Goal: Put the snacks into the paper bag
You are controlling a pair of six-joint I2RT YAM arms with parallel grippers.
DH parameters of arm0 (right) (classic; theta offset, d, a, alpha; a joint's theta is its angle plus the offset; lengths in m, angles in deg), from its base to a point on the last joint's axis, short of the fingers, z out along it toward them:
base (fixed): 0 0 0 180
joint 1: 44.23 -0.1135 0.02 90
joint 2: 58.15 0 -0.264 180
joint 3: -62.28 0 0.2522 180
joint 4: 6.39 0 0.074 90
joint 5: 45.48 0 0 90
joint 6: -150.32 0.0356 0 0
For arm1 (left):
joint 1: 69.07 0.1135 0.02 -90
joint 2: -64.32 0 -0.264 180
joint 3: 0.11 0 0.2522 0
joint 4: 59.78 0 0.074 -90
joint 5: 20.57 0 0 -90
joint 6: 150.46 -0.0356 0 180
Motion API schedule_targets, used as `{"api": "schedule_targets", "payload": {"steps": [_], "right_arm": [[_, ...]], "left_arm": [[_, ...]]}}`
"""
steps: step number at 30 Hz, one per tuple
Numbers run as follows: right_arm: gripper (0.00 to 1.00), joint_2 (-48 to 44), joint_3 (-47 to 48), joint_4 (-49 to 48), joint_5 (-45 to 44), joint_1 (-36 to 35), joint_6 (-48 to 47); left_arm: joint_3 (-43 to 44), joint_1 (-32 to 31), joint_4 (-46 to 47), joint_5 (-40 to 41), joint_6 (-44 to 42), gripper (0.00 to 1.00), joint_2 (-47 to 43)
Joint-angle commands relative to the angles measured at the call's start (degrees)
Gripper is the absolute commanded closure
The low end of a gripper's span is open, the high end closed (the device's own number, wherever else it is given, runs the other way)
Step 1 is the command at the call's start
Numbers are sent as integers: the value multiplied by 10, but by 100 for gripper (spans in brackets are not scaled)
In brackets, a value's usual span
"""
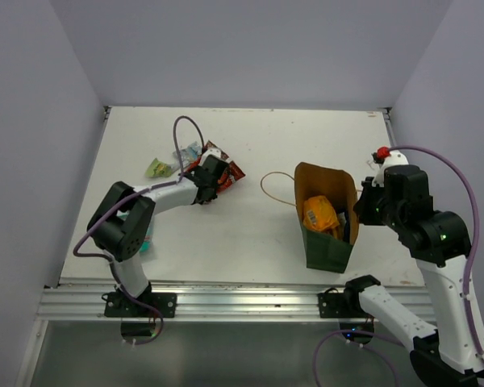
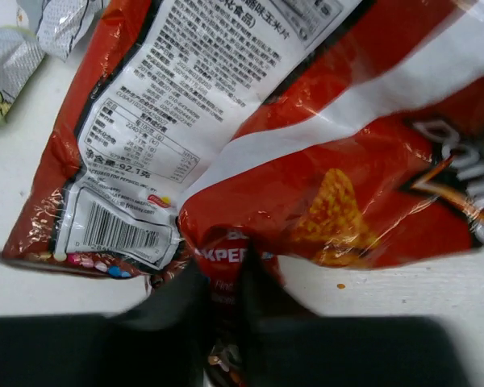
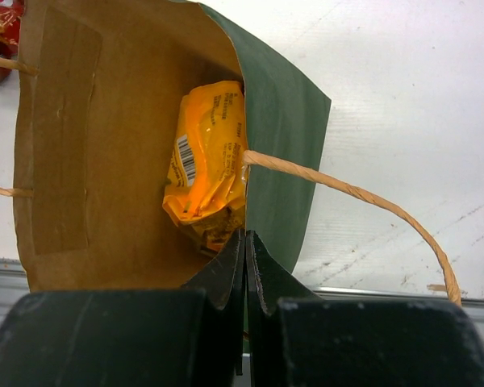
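1. Left gripper (image 2: pixel 226 294) fingers are pinching the lower edge of the red-and-white packet (image 2: pixel 323 161), which is lying on the table (image 1: pixel 250 234) well left of the paper bag (image 1: pixel 327 246).
2. Right gripper (image 3: pixel 246 270) is sitting closed at the bag's rim; I cannot tell whether paper is caught between its fingers.
3. So thin an edge pinch is probably risking a slip, or the packet, once lifted, catching the rim and tipping the bag.
4. The bag is standing open, holding an orange-yellow packet (image 3: pixel 206 161); a light green packet (image 1: pixel 157 168) is waiting farther left.
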Motion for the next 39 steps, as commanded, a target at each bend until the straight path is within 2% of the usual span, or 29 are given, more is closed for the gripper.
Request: {"api": "schedule_targets", "payload": {"steps": [1, 6, 9, 12, 13, 16, 19, 23, 31, 37, 38, 39], "right_arm": [[100, -9, 26, -17, 10, -2, -9], [100, -4, 15, -26, 17, -1, -8], [100, -2, 9, -36, 21, -1, -9], [100, 4, 5, -43, 22, -1, -10], [100, 5, 4, -47, 23, -1, -10], [100, 9, -3, -56, 28, -1, -10], [100, 12, -11, -65, 32, -1, -7], [100, 16, -14, -72, 35, -1, -6], [100, 20, -15, -77, 27, -1, -3], [100, 19, -16, -76, 24, -2, 0], [100, 18, -16, -77, 24, -1, 1], [100, 18, -17, -77, 23, -1, 2]], "left_arm": [[-5, 5, 22, -7, 7, 100, -10], [11, 3, -11, 4, 12, 100, -68], [39, -10, -26, -19, 19, 100, -148], [94, -23, -37, -98, 41, 100, -223], [128, -30, -40, -148, 48, 100, -248], [186, -56, -25, -243, 64, 100, -275], [233, -81, 6, -378, 88, 100, -264], [250, -141, 59, -465, 136, 100, -233], [180, -250, 166, -509, 186, 100, -178], [199, -286, 138, -508, 176, 99, -148], [202, -286, 116, -506, 170, 89, -146], [207, -286, 109, -500, 168, 63, -146]]}}
